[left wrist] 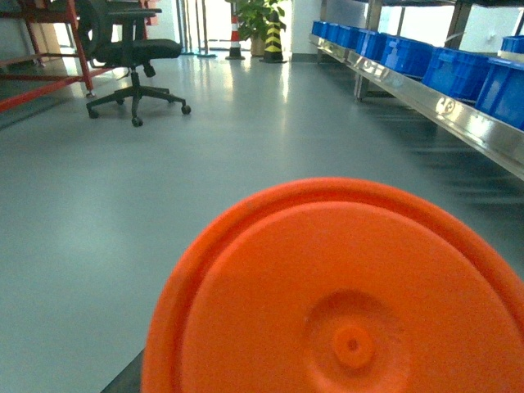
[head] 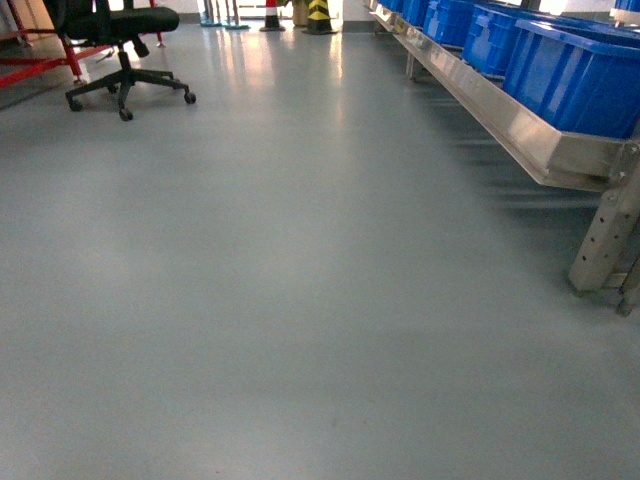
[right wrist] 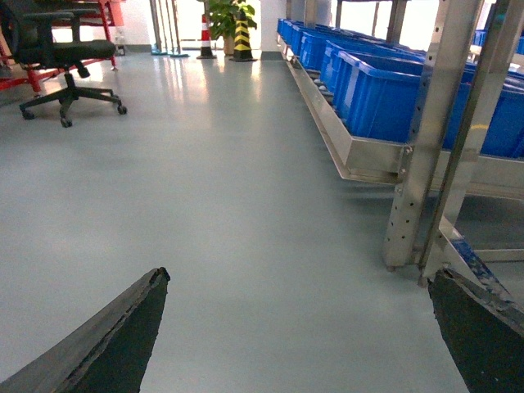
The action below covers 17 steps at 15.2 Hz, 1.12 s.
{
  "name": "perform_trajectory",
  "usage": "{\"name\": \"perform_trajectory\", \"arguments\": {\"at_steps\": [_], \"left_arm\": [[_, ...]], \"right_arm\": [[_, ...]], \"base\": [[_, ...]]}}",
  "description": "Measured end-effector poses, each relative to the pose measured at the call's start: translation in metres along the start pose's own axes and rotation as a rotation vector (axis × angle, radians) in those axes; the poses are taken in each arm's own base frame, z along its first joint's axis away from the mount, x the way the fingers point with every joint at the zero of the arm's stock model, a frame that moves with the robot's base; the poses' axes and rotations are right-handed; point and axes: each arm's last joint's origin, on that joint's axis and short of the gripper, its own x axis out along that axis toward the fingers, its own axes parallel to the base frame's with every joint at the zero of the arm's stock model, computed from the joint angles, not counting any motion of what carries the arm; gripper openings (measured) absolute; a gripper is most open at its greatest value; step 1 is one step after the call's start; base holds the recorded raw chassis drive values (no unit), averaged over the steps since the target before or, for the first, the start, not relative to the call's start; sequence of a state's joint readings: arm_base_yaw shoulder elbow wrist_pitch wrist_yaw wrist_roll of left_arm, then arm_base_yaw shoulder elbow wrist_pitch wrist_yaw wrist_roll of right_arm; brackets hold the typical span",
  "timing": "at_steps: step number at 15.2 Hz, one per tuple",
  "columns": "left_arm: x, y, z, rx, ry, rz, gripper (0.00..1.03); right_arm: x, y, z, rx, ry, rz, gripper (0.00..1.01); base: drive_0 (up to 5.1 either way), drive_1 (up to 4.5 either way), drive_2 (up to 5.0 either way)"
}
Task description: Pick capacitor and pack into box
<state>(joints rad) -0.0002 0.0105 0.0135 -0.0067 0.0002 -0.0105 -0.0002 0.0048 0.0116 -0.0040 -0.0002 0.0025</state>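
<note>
**Capacitor not clearly showing; right claw hanging spread over bare floor**

The right claw [right wrist: 299, 277] is hanging wide apart: its two dark, rough-edged fingers [right wrist: 115, 344] are poking in from the lower corners of the right wrist view with only floor showing between them. The left claw itself is not showing in any view. A bright orange round disc with a raised rim and a small central nub [left wrist: 344, 303] is filling the lower part of the left wrist view, very close to the lens. Whether this is the capacitor is not something these views are settling, and what is holding it is hidden. A dark sliver is peeking out at its lower left edge, too little to name.

Beyond the claws, a smooth glossy grey floor [head: 300, 300] is stretching away and reflecting the light from the far end. On the right, a long slanting stainless steel rack [head: 500, 120] is carrying a row of deep blue plastic bins [head: 575, 70], and its perforated steel posts [right wrist: 426, 123] are standing just right of the right claw's view. At far left, a black wheeled office chair [head: 125, 22] is standing beside a red metal frame [head: 40, 65]. At the far end, a red-and-white traffic cone [right wrist: 205, 33], a yellow-and-black striped bollard [right wrist: 241, 37] and a green potted plant [right wrist: 219, 12] are standing close together.
</note>
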Motion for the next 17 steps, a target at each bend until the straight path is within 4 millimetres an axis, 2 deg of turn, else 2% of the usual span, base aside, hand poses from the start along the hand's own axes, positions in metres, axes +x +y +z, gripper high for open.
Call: {"name": "perform_trajectory", "arguments": {"at_steps": [17], "left_arm": [[0.0, 0.0, 0.0, 0.0, 0.0, 0.0, 0.43]], "right_arm": [[0.0, 0.0, -0.0002, 0.0, 0.002, 0.0, 0.98]], "base": [[-5.0, 2.47, 2.5]]}}
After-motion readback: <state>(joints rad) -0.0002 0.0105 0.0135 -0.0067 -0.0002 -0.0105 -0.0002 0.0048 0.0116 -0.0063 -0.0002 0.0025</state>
